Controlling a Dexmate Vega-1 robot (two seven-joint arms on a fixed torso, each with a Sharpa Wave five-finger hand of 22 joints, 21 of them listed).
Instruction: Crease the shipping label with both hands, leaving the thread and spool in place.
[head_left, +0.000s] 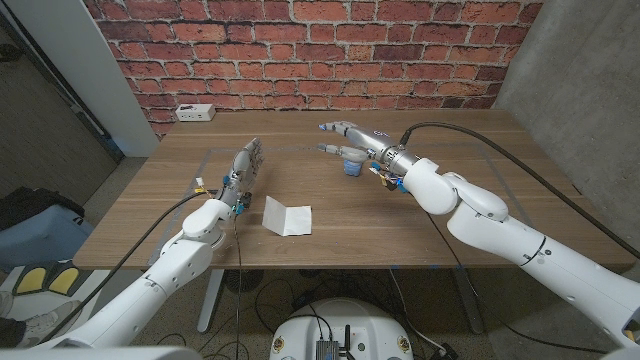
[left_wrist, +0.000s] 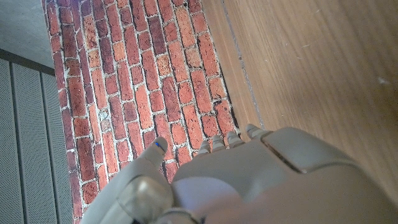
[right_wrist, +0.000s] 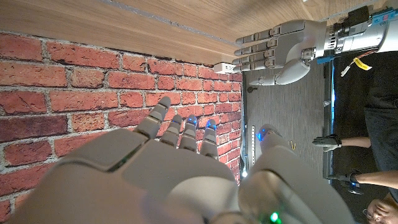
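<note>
Nearest on the tabletop (head_left: 420, 235), the shipping label (head_left: 287, 217) already stands folded into a shallow tent between the arms, so the crease looks done and little seems left but settling the hands. Farther back, the left robot hand (head_left: 244, 165) stands on its edge, fingers straight, released. The right robot hand (head_left: 352, 138) hovers released, fingers spread, well above what may be the blue spool (head_left: 352, 164).
</note>
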